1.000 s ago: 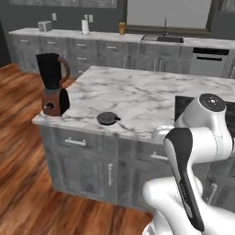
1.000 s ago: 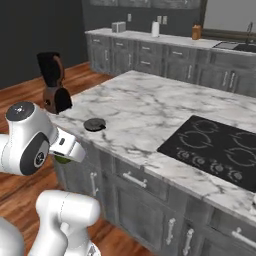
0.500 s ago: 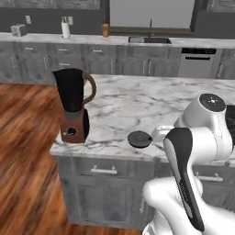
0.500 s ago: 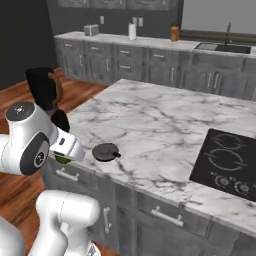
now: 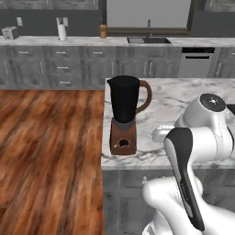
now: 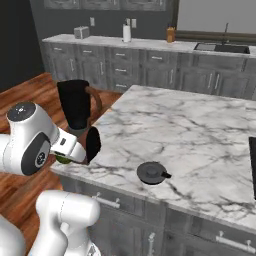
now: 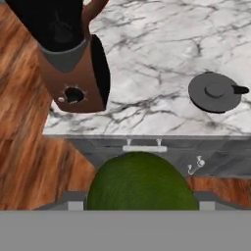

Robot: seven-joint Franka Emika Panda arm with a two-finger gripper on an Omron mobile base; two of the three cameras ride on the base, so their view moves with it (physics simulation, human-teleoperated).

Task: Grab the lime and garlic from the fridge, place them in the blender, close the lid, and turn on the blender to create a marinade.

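Right now the gripper (image 7: 139, 203) has the lime (image 7: 141, 182) squeezed between its two fingers, so the fingers are partly open with the green ball filling the gap. In the hand view the lime looks big and dark green at the bottom, because it sits so close to the camera. From the right base view a small bit of green lime (image 6: 63, 158) peeks out under the white arm, just off the edge of the counter.

The blender (image 5: 125, 115) stands on the corner of the marble counter (image 5: 174, 105), near the wood floor (image 5: 46, 151). Its black jar is upright on the reddish-brown base, and the round black dial faces the front. The curved brown handle sticks out to one side. The top of the jar is open, with no cap on it.

The lid (image 6: 151, 172) lies flat on the counter, well apart from the blender. It is round and dark grey with a small knob in the middle. In the hand view the lid (image 7: 214, 91) sits to the right and the blender (image 7: 68, 54) to the left.
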